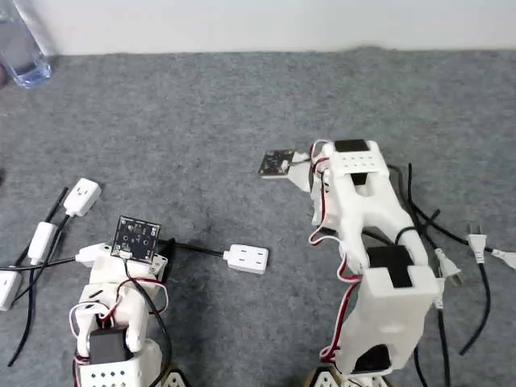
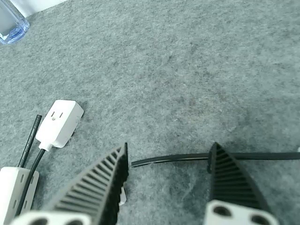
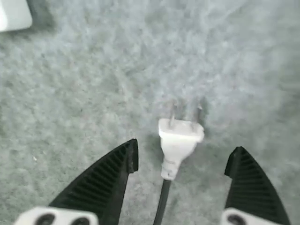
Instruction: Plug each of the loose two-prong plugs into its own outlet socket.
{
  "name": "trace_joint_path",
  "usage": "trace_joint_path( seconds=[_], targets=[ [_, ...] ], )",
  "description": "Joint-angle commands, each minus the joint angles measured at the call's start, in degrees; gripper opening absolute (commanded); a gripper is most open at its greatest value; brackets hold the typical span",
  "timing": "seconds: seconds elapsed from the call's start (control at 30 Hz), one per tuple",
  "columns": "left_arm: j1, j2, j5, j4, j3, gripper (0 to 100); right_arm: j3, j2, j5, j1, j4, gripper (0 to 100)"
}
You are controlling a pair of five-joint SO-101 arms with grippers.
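My right gripper is open just above the grey carpet. A white two-prong plug on a black cord lies between its fingers, prongs pointing away from the wrist. My left gripper is open too, low over a black cable that runs across between its fingers. Just beyond it lies a white outlet socket, with another socket block beside it. From above, a white outlet block sits between the two arms. Several loose plugs lie at the far right.
More white sockets and black cords lie on the carpet at the left. Black cords trail beside the right arm. A clear bottle stands at the back left by the wall.
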Motion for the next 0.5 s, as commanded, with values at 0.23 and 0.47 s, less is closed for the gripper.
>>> trace_joint_path(
  seconds=[0.23, 0.47],
  targets=[
    [0.26, -0.35, -0.44, 0.0, -0.22, 26, -0.44, 2.24, 0.53, 0.84, -3.12, 29.9],
    [0.26, -0.35, -0.44, 0.0, -0.22, 26, -0.53, 2.51, 2.29, 1.27, -4.09, 29.8]
  ],
)
